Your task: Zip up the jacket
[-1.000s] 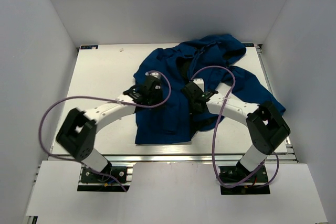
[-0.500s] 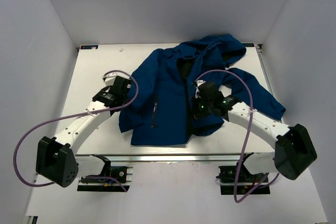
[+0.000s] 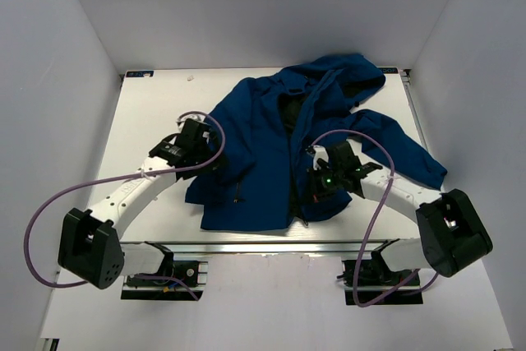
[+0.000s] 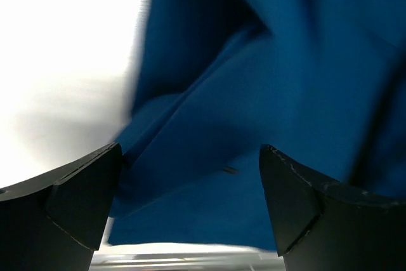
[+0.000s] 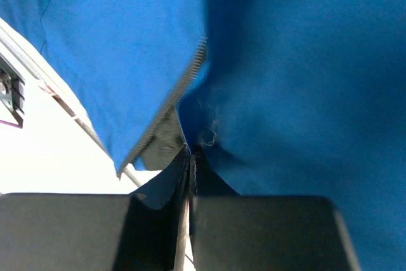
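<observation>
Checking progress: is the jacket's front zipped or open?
Open. The jacket front panels lie apart, dark lining showing between; one row of zipper teeth lies unjoined.

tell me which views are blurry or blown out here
Left wrist: the table is blown out to white and the jacket looks smeared. Right wrist: very close, fabric soft, only the zipper teeth read clearly. Top external: sharp and evenly lit, with only faint shadows on the table.

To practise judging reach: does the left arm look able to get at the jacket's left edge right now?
Probably yes. The left gripper hangs open over that edge of the jacket, with nothing between them; the right gripper pinches fabric farther right.
</observation>
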Available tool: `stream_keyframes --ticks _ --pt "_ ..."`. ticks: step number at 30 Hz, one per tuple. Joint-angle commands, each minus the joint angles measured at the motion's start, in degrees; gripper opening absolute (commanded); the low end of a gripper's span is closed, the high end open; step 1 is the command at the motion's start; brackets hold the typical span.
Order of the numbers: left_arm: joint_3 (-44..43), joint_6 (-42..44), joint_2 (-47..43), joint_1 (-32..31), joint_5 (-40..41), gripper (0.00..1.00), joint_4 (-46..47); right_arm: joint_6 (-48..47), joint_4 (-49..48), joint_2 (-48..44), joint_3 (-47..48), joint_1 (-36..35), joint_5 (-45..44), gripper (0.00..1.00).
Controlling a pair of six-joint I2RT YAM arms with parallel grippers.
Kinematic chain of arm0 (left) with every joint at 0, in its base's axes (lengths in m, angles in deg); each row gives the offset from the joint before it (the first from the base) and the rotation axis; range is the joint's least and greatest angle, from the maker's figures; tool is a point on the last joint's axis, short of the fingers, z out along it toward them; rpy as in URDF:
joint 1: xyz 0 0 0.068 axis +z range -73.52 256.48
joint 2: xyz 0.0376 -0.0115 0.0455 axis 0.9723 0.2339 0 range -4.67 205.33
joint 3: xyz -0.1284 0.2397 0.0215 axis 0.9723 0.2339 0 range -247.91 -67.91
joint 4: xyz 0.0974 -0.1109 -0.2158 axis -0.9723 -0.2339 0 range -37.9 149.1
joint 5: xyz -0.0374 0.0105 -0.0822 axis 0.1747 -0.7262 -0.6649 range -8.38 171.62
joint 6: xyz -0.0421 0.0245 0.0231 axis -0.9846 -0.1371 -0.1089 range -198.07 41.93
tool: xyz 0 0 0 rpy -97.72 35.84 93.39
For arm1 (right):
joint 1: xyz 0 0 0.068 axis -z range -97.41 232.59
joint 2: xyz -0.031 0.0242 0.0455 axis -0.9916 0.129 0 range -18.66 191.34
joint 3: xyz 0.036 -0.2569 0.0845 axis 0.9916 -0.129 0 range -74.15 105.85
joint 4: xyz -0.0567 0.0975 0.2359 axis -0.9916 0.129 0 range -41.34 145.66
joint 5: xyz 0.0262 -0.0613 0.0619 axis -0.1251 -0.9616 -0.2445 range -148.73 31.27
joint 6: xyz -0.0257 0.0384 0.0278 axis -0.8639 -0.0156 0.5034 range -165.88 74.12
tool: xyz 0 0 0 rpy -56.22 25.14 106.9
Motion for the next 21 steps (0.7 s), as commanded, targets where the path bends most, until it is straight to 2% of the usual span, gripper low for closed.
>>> stream_keyframes --ticks 1,4,7,10,18,21 --pt "-4.2 4.5 -2.4 -4.2 -7.9 0.98 7.2 -0.9 -7.0 -0.3 -1.8 2.4 5.5 0.0" --pt "-6.7 6.1 1.1 -9.8 -9.5 0.98 9.2 -2.5 -7.3 -2.0 -3.1 2.6 6.4 0.05" --pt "-8.1 7.4 4.1 -12.1 -14.0 0.98 12.8 -2.7 -8.0 -3.9 -4.6 2.6 7.1 0.0" --pt "-11.5 8.1 8.7 -14.2 -14.7 0.98 13.3 -1.9 -8.6 -7.3 -5.5 2.7 6.0 0.0" --pt "-20.6 11.5 15.1 -19.4 -12.4 0.98 10.4 -0.1 -7.8 -12.8 -6.1 3.6 6.1 0.0" --pt "-25.3 12.8 16.7 -21.0 -9.0 0.98 6.6 -0.2 -6.6 -13.4 -6.1 4.8 7.3 0.0"
